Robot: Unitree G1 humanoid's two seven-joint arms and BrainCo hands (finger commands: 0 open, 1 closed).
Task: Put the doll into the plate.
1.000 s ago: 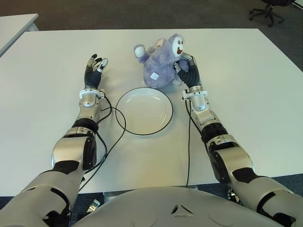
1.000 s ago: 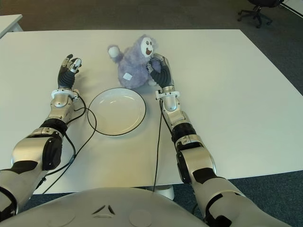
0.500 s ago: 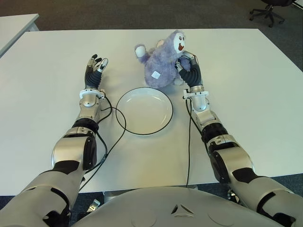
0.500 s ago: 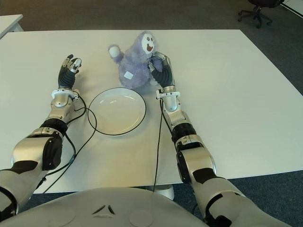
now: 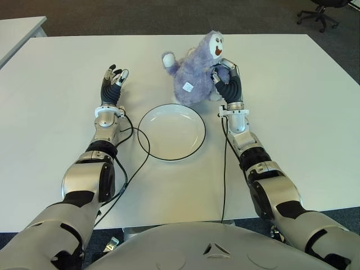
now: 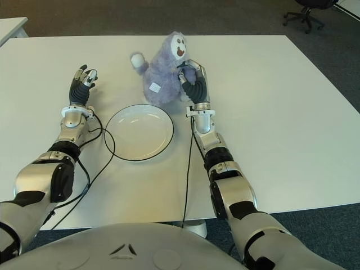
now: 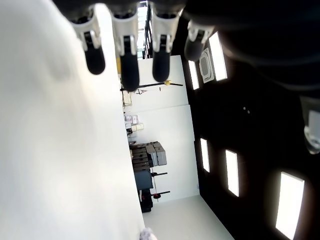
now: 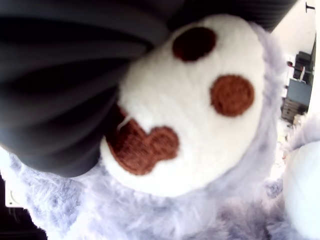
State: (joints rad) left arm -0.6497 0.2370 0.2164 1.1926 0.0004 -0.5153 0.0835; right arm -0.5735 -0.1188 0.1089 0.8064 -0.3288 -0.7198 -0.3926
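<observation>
While the right hand (image 5: 226, 79) grips the doll (image 5: 198, 70) at upper centre, the plate (image 5: 171, 132) below it holds nothing; carrying and release remain. At left, the left hand (image 5: 111, 84) is spread, idle.

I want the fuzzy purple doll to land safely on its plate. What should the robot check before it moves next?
1. Right hand gripping doll: ok, fingers curled on its side.
2. Doll lifted off the table: cannot tell.
3. Plate empty: ok.
4. Path from doll to plate, just nearer the robot: ok, nothing between.
5. Left hand out of the way: ok, open, left of the plate.
6. Cable crossing the plate's left rim: not ok.
</observation>
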